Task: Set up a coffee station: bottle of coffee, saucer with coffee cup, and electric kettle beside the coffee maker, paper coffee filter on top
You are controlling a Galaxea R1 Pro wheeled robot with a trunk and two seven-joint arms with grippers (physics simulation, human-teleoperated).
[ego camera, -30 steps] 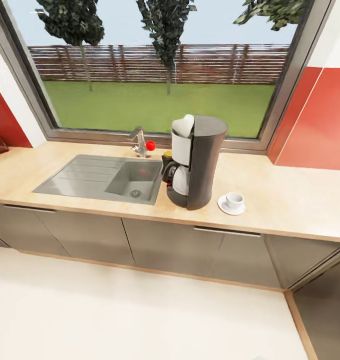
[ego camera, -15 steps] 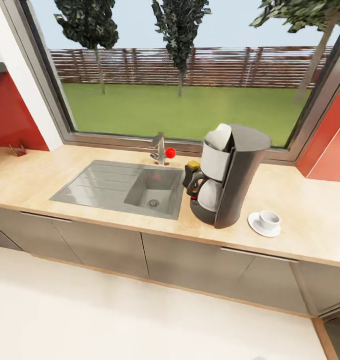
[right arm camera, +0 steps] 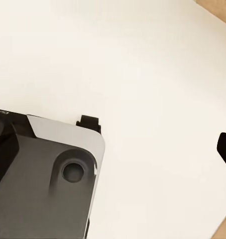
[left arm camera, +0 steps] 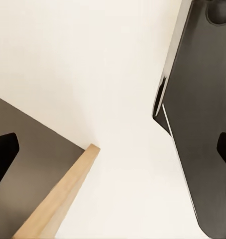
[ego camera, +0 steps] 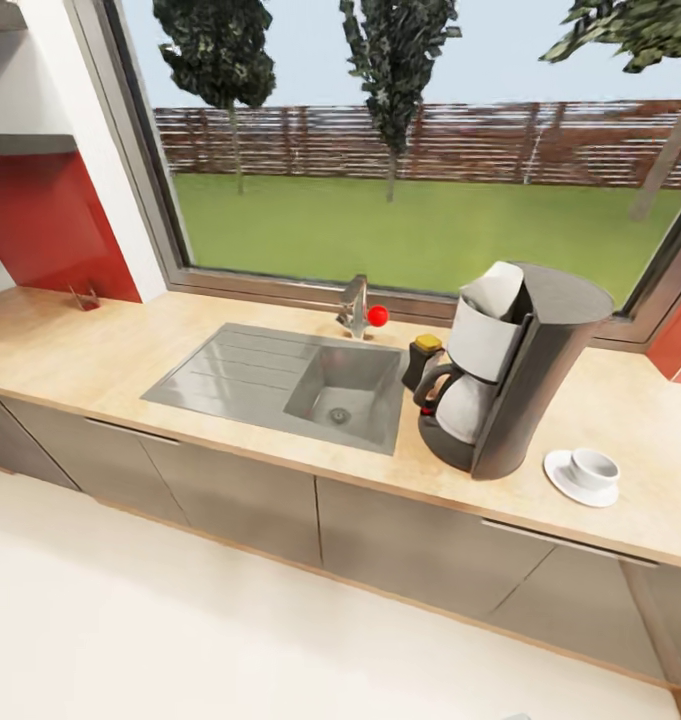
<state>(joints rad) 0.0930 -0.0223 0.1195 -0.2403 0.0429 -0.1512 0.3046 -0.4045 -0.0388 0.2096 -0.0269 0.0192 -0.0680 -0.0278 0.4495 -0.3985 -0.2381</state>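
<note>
The tall dark grey coffee maker (ego camera: 525, 375) stands on the wood-grain kitchen countertop (ego camera: 100, 355), right of the sink. A white paper coffee filter (ego camera: 494, 291) sits in its top. The dark bottle of coffee (ego camera: 422, 362) with a yellow cap stands touching or just beside its left side. To its right the coffee cup (ego camera: 593, 467) rests on the white saucer (ego camera: 564, 479). Part of the kitchen shelf (ego camera: 20, 143) shows at upper left. The electric kettle is out of view. My left gripper (left arm camera: 113, 154) and right gripper (right arm camera: 113, 149) hang open over the floor, holding nothing.
A grey inset sink (ego camera: 280, 375) with a faucet (ego camera: 355, 304) and red knob (ego camera: 378, 315) lies under the window. Grey cabinets (ego camera: 410, 545) run below the counter. A small object (ego camera: 83, 297) sits at the far left. My dark base (left arm camera: 202, 124) shows beside pale floor.
The head camera has swung left and drawn closer, so the counter's things sit further right and lower in the picture. Nothing on the counter has moved.
</note>
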